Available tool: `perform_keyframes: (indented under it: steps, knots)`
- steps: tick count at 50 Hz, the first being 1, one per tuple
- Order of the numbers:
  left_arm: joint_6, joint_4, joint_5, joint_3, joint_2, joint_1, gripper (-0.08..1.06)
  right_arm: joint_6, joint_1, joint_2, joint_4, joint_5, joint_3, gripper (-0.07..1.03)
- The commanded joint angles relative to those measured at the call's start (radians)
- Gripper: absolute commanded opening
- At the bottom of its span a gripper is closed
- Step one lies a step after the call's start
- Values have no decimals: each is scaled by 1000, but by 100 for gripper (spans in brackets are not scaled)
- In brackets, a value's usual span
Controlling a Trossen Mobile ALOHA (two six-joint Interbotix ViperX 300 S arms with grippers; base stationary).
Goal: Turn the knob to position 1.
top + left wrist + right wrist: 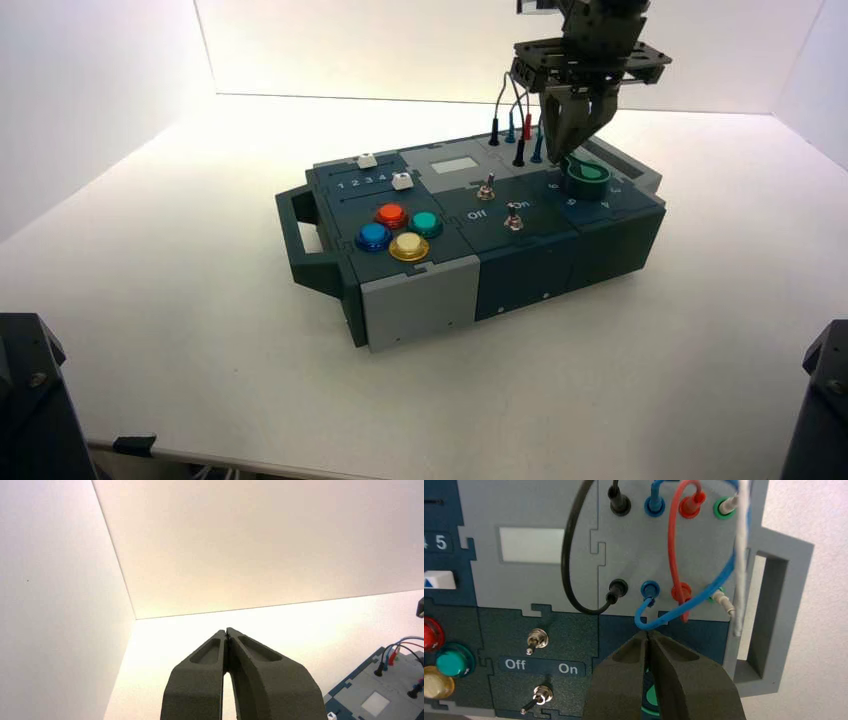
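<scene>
The knob [588, 176], a dark-green dial with a brighter green pointer top, sits at the right end of the box [420, 300]. My right gripper [567, 152] hangs straight down over the knob's back-left edge with its fingertips together. In the right wrist view the right gripper [647, 632] is shut, and a sliver of the green knob [651, 697] shows through the gap behind the tips. My left gripper [227, 630] is shut and empty, held away from the box and facing the white back corner.
Wires [518, 110] plugged into jacks stand just behind the knob. Two metal toggle switches [486, 187] [514, 217] sit left of it by the "Off" and "On" labels. Red, teal, blue and yellow buttons [400, 230] and two white sliders [402, 181] lie further left. The box has a handle [300, 215].
</scene>
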Motion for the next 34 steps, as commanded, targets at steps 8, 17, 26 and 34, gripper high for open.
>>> perform_keyframes:
  steps: [8,17,26,34]
  knots:
    - [3,-2,-12,-25,14,-3,-3,-2,15,-118,0,-44,-25,-2]
    - [3,-2,-12,-23,8,-3,-3,0,37,-178,3,-89,-8,-2]
    - [3,-2,-12,-21,18,-3,-3,2,44,-227,6,-130,21,-2]
    - [5,0,-12,-23,28,-3,-3,2,52,-273,6,-163,28,-2]
